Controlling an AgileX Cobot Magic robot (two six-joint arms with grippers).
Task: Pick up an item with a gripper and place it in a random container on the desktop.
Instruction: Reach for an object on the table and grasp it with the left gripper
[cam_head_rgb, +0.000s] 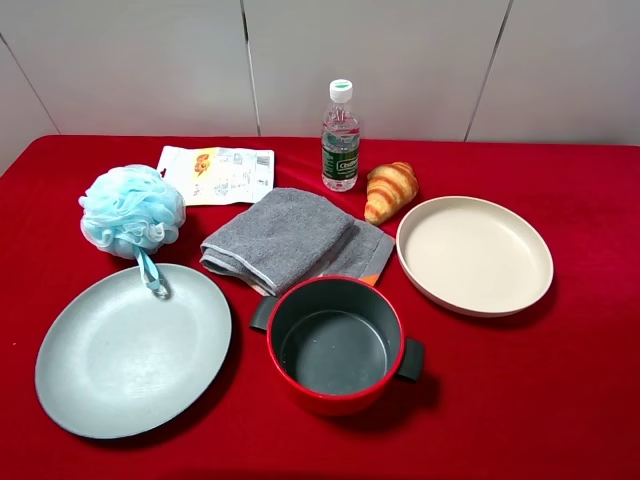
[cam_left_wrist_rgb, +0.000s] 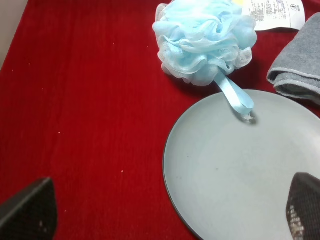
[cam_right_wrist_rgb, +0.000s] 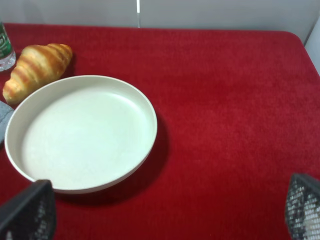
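Observation:
The light-blue bath pouf (cam_head_rgb: 131, 209) sits on the red desktop (cam_head_rgb: 560, 400) at the left; its blue ribbon loop (cam_head_rgb: 151, 272) lies over the rim of the grey-blue plate (cam_head_rgb: 133, 350). The pouf also shows in the left wrist view (cam_left_wrist_rgb: 202, 39). The red pot (cam_head_rgb: 335, 343) with dark grey inside stands empty at the front centre. Neither arm shows in the high view. My left gripper (cam_left_wrist_rgb: 170, 212) is open, its fingertips (cam_left_wrist_rgb: 30, 210) wide apart above the plate's near edge (cam_left_wrist_rgb: 240, 170). My right gripper (cam_right_wrist_rgb: 170, 212) is open near the cream dish (cam_right_wrist_rgb: 80, 132).
A grey folded towel (cam_head_rgb: 290, 238) lies behind the pot. A croissant (cam_head_rgb: 389, 190), a water bottle (cam_head_rgb: 340, 137) and a printed packet (cam_head_rgb: 218, 173) sit at the back. The cream dish (cam_head_rgb: 474, 253) is at the right.

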